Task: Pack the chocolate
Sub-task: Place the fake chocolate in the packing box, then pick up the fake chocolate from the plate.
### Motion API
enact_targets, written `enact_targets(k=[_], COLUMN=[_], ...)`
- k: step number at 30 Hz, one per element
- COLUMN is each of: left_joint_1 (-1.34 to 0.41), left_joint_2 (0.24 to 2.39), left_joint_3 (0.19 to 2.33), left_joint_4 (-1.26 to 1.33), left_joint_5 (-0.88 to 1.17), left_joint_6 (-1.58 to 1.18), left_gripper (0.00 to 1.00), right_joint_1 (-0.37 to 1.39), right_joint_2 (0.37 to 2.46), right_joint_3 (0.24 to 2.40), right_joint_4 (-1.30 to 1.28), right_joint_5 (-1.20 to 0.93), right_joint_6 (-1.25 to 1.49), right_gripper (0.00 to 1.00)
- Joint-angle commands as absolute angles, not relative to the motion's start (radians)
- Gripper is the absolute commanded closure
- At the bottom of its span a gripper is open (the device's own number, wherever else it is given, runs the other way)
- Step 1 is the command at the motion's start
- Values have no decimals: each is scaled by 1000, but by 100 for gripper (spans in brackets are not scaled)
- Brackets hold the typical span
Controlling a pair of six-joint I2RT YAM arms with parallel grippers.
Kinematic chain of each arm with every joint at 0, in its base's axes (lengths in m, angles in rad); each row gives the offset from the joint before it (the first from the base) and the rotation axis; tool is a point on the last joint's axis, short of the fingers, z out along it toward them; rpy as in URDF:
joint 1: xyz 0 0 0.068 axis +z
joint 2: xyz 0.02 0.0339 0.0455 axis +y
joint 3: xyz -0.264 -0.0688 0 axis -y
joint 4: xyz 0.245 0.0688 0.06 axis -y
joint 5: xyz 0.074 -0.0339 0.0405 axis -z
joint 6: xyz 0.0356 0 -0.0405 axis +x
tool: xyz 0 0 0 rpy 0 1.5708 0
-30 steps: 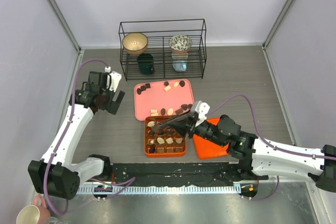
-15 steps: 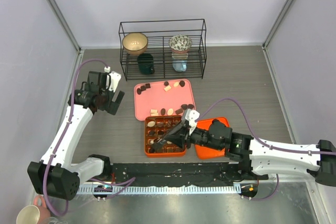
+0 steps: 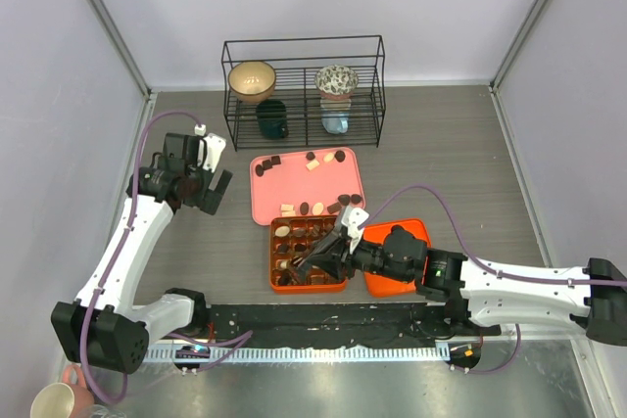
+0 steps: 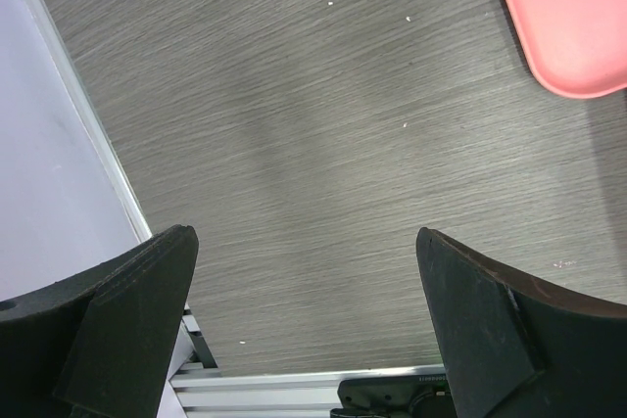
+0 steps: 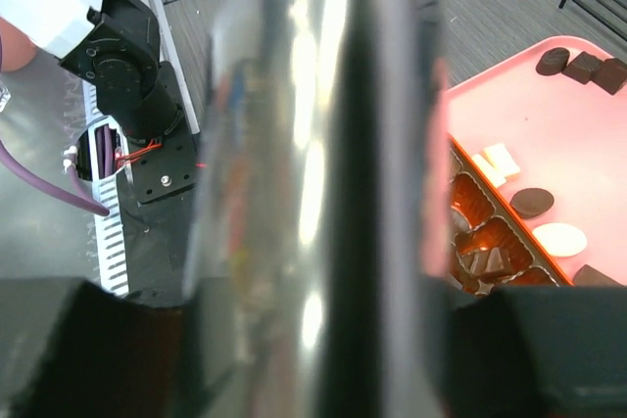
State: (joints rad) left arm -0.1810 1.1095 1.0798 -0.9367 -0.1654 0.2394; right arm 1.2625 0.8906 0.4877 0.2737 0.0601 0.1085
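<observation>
Several chocolates (image 3: 338, 156) lie on the pink tray (image 3: 284, 188); more fill cells of the orange gridded box (image 3: 275, 254). My right gripper (image 3: 345, 248) is shut on a long shiny metal tool (image 3: 313, 261) whose tip reaches down into the box's front-left cells. In the right wrist view the tool (image 5: 304, 144) fills the middle of the gripper (image 5: 323, 291), with the box (image 5: 490, 242), the tray (image 5: 549, 124) and chocolates (image 5: 534, 203) to its right. I cannot tell whether the tool carries a piece. My left gripper (image 3: 211, 188) is open and empty over bare table (image 4: 304, 237), left of the tray.
An orange lid (image 3: 413, 238) lies right of the box under my right arm. A black wire rack (image 3: 304, 90) with bowls and cups stands at the back. A mug (image 3: 54, 400) sits off the table at bottom left. A tray corner (image 4: 578, 26) shows in the left wrist view.
My right arm has moved left and lowered, bringing the tool tip from the box's far edge down to its front-left cells. The left arm has not moved.
</observation>
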Motion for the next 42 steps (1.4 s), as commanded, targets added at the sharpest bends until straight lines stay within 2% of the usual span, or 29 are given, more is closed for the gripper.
enact_targets(k=[1,7,14,17,28,34,38,42], left_joint_1=[-178,-178,-176,-176,-176,-178,-176,-178], left_joint_2=[1085,1083,1077,1077,1074,1077,1077,1080], left_joint_3=[1117,1115,1118,1114,1124,1131,1129,1129], left_joint_4=[-937,-940,-943,-943,-942,-943,-942,-940], left_joint_5=[-166,-166,-166,-167,-166,-173,-170,-175], left_joint_6=[233,236,236,238,238,245,244,249], left_gripper=[0,0,0,0,0,0,0,0], right_joint_1=[1269,1269,1269,1269,1269,1261,1172,995], right_joint_2=[885,876,896,896,868,907,954,1014], right_joint_3=[489,499,486,474,471,499,499,485], right_joint_4=[356,370,403,417,587,708,758,811], right_joint_5=[95,113,90,97,330,507,517,425], right_joint_6=[107,97,117,117,-90,-296,-325,-275], right_gripper=[56,55,48,49,67,72,74,76])
